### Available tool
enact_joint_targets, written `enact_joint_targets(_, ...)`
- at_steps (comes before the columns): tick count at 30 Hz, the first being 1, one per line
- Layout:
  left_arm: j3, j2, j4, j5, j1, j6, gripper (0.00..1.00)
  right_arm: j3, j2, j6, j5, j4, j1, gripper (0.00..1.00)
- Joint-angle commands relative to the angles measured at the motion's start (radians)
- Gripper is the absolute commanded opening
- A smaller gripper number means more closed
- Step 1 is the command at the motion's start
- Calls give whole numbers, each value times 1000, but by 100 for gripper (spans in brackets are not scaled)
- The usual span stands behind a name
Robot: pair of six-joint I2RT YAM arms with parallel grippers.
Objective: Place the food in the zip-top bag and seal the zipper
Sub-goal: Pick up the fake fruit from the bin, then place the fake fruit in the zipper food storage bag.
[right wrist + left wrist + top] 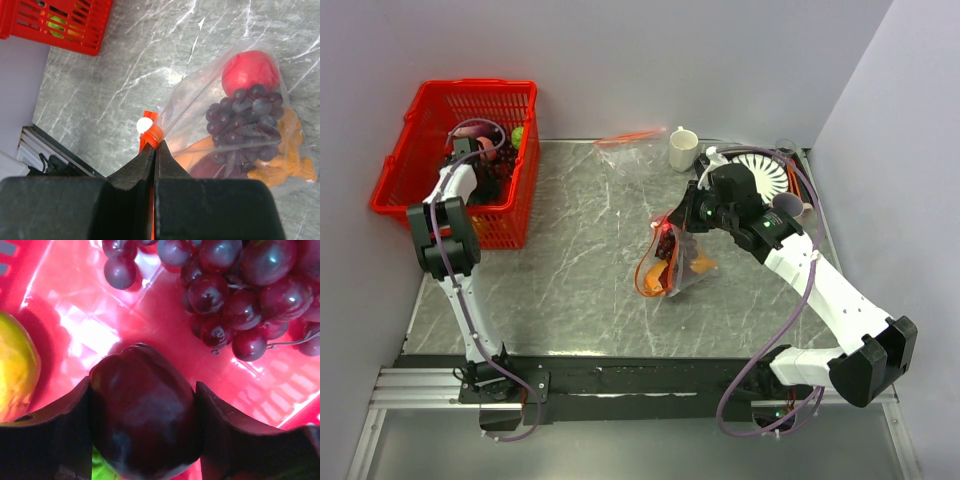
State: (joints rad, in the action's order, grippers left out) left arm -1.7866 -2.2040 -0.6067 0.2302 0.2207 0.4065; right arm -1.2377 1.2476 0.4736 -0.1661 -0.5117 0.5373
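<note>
Robot test bench in a lab, not a home. My left arm (445, 240) and right arm (820, 290) are bolted to a black rail (640, 375) at the edge of a marble-patterned table (570, 290). Bare pale walls (620, 60) box it in, and cables (722, 398) loop from the bases. Everything here is a prop: a red basket (510, 215) holding a dark red plastic fruit (145, 410) and plastic grapes (235, 290), a clear bag (190, 100) of toy food (250, 75), a cup (683, 150), a plate (775, 172).

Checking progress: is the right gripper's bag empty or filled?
Filled: a red fruit, a grape bunch and an orange piece show through the bag.
</note>
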Motion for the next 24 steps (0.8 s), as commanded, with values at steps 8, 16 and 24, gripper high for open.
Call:
enact_joint_targets(8, 59, 315, 16, -2, 8, 14, 38, -23, -16, -6, -9, 33, -8, 0)
enact_joint_targets(16, 194, 601, 84, -216, 5, 37, 41, -62, 13, -15, -56, -1, -14, 0)
enact_joint_targets(24, 286, 874, 148, -432, -58, 144, 43, -65, -4, 43, -142, 44, -34, 0)
